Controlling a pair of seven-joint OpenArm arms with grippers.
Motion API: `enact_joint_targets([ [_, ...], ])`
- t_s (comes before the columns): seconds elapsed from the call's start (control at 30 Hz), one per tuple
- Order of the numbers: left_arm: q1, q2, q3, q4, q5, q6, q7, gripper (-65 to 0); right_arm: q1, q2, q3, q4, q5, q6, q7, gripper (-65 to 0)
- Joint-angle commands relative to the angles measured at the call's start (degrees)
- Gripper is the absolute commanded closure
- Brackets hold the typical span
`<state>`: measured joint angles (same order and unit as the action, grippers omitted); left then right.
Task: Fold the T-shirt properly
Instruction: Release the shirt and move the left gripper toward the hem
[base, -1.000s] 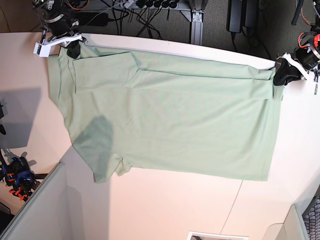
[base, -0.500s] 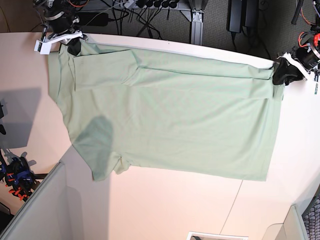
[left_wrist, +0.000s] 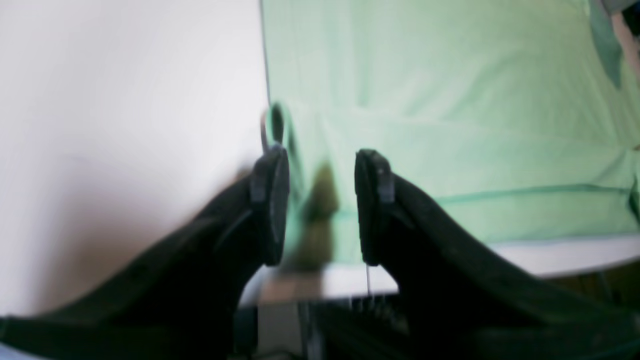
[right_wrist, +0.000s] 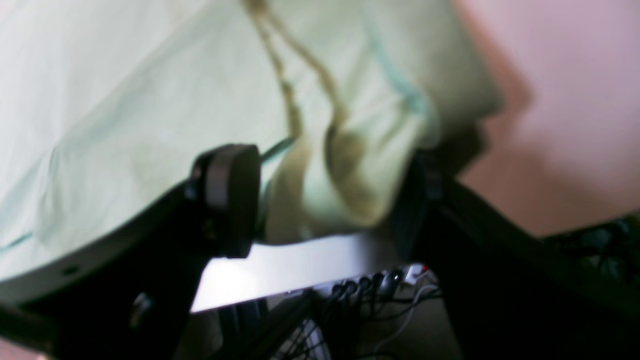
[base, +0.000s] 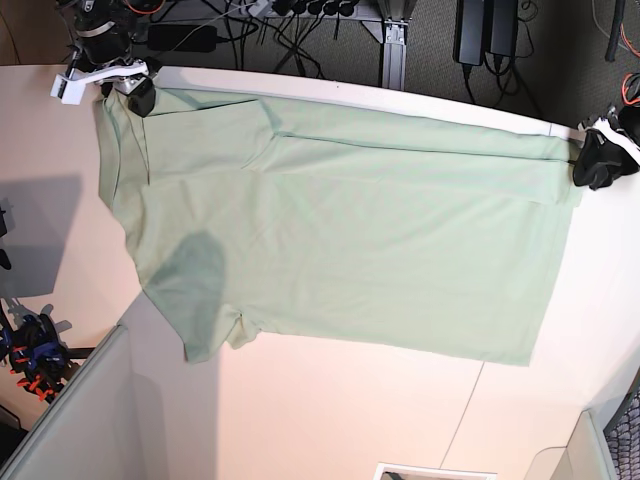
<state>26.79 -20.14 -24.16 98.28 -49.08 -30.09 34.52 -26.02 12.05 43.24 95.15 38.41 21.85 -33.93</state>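
On the white worktop (base: 330, 410) my T-shirt (base: 340, 240) is lying spread out flat, pale mint green, running nearly the whole width of the surface in the base view. Its far long edge sits close along the back edge of the worktop, and there's a folded-over strip of cloth running along that side. One short sleeve (base: 205, 330) sticks out toward the near side at the base view's left.

My left claw (left_wrist: 320, 205) is at the shirt's corner on the base view's right. From the wrist cam its two dark fingers (left_wrist: 270, 205) stand apart with a clear gap between them, and the green cloth shows through that gap just past the tips. Nothing looks pinched in there, so I'd call it loose, holding nothing. The hem edge runs right by the tips.

My right claw (right_wrist: 325, 200) is at the opposite far corner, by the collar end. Its fingers are spread wide, and a rumpled bunch of shirt fabric sits between them without being squeezed by either one. The picture is blurry, so I can't tell if the cloth touches a finger.

Below both claws, past the worktop edge, there's a tangle of cables (right_wrist: 380, 295).
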Motion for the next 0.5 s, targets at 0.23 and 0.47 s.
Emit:
enact_joint_targets([
  [0.23,-5.8,-2.4,-5.7,7.0,2.0,0.0,-5.1,-25.6,0.6,2.5,3.1,1.1,1.7,0.5,1.1,-39.6],
  [0.47,-20.6,-5.9,3.7,-0.9,12.2,5.5,-9.1,-25.6,1.3,2.4,3.1,1.1,1.4,0.5,1.4,-39.6],
])
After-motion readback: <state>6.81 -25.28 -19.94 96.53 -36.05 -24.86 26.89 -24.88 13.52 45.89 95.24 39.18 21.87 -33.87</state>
